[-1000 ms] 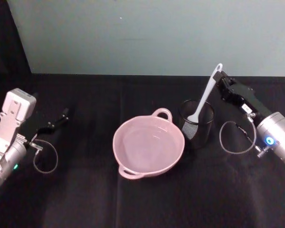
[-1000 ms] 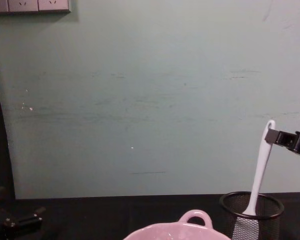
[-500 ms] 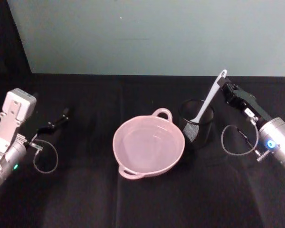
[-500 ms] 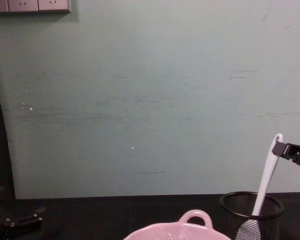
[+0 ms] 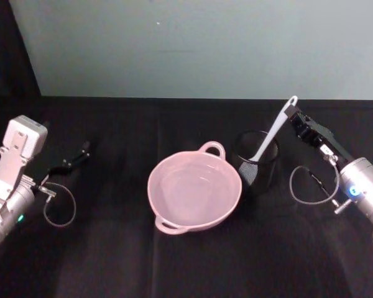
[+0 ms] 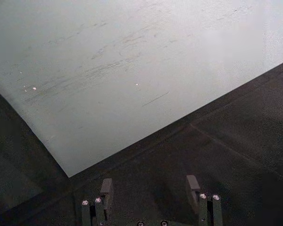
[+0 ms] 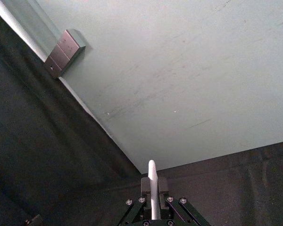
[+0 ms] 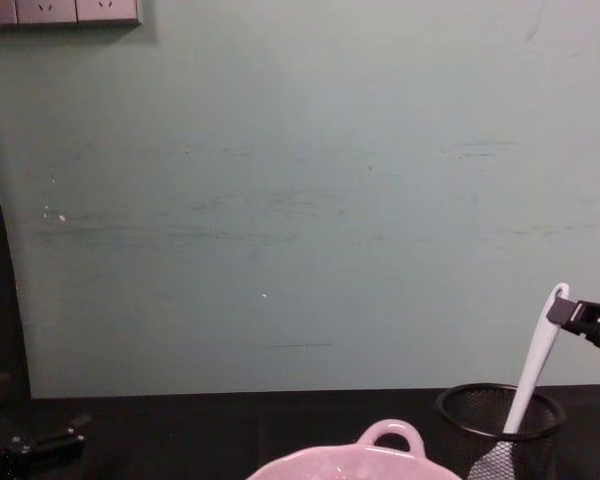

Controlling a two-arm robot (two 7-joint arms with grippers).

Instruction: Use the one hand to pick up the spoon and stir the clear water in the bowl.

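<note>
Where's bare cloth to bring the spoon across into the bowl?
Bare cloth lies in front of the bowl and between it and the left tool. It is crowded where the mesh cup nearly meets the bowl; right tool holds the spoon there.

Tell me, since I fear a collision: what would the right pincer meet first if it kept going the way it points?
The right pincer, shut on the white spoon, points past the mesh cup toward the pale green wall; that looks first, though depth is unclear.

The right gripper (image 5: 291,113) grips the spoon (image 5: 270,136) standing in the mesh cup (image 5: 256,162).
</note>
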